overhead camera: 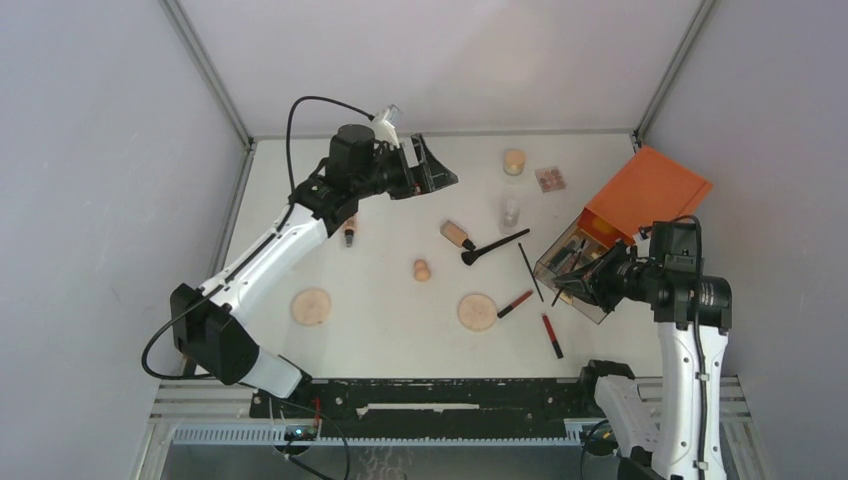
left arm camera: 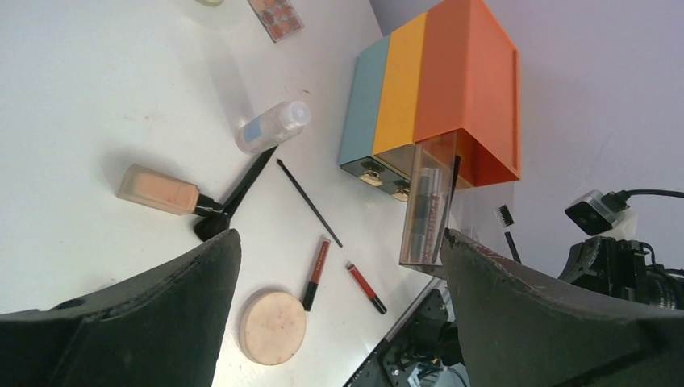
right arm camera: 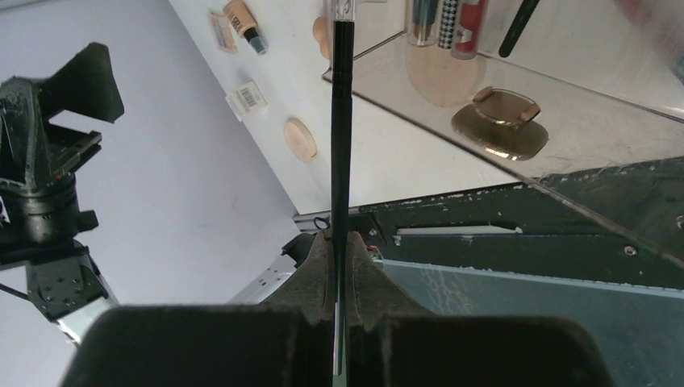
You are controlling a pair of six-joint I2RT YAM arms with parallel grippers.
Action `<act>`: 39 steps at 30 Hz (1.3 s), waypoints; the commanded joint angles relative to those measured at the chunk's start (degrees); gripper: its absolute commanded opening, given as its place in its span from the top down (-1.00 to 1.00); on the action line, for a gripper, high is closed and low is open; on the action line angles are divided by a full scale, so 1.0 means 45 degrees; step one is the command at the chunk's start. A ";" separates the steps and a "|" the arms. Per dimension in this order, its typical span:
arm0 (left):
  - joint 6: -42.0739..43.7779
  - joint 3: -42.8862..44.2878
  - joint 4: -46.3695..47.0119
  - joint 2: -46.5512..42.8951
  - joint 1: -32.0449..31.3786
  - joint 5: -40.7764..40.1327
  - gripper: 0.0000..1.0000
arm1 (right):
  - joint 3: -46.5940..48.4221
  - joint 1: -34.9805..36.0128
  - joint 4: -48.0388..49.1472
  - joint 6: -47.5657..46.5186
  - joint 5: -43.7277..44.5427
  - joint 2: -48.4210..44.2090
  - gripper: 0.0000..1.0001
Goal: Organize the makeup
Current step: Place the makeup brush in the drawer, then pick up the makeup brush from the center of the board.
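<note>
On the left arm (overhead camera: 265, 255): stretched from the near-left base far up over the worktop (overhead camera: 390, 300), white forearm slanting inward, wrist turned to the right. At the left pincer (overhead camera: 437, 172): spread wide, hanging above the worktop, gripping nothing; from its own camera, two dark fingers (left arm camera: 145, 322) well apart. On the right arm (overhead camera: 690, 370): standing upright from the near-right base, bent sharply at the top, wrist pointing left. At the right pincer (overhead camera: 570, 287): pressed together on a thin black brush (right arm camera: 342, 121), sticking out straight ahead.
</note>
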 commanded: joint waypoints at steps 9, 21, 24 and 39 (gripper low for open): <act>0.0678 -0.0506 0.0117 -0.0658 0.0057 -0.0789 -0.93 | -0.0896 -0.1890 0.0552 -0.0735 -0.2009 0.1032 1.00; 0.0855 -0.0606 0.0073 -0.0648 0.0061 -0.0655 -0.93 | -0.0896 -0.3202 0.1751 -0.2404 -0.0531 0.2090 1.00; 0.0901 -0.0609 0.0001 -0.0546 0.0070 -0.0525 -0.93 | -0.0896 -0.3336 0.1728 -0.2958 -0.0443 0.2707 0.87; 0.0984 -0.0276 -0.0095 -0.0081 0.0015 -0.0355 -0.94 | -0.0896 -0.3623 0.1916 -0.3467 0.0549 0.2422 -0.03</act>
